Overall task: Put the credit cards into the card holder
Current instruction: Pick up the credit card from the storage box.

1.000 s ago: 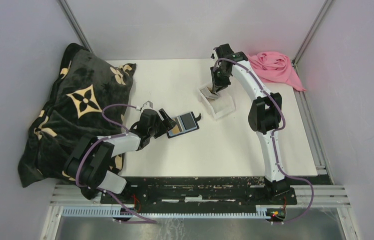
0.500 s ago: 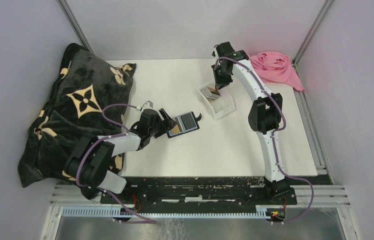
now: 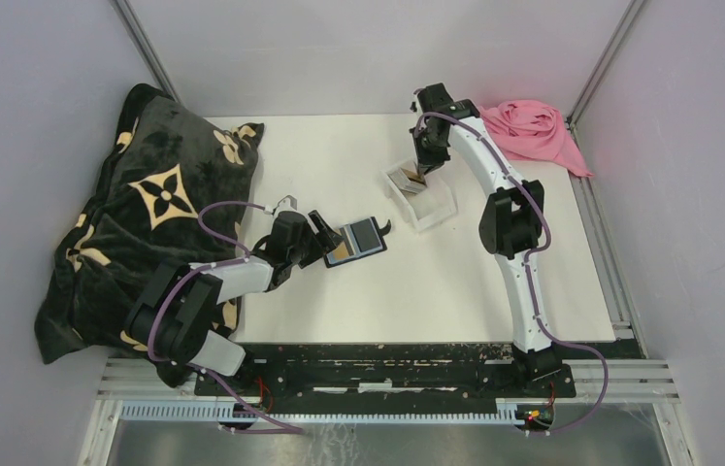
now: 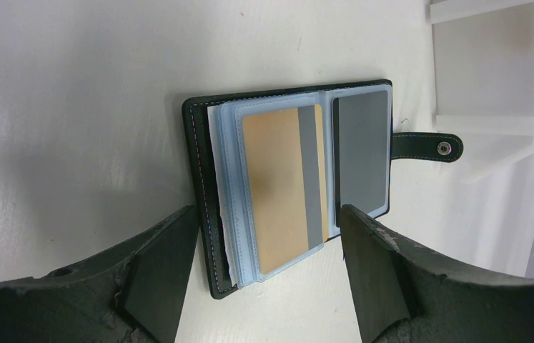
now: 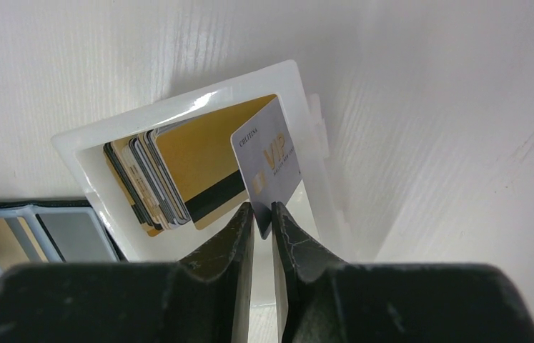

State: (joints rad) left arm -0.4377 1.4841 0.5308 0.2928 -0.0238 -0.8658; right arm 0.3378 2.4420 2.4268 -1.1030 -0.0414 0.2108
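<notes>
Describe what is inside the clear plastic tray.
The tray holds cards stacked on edge, a gold card frontmost. The right gripper pinches a grey VIP card over them. The rear cards' faces are covered.

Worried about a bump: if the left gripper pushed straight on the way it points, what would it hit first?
Probably the open card holder, lying right ahead between the spread fingers of the left gripper; its height above it is unclear.
</notes>
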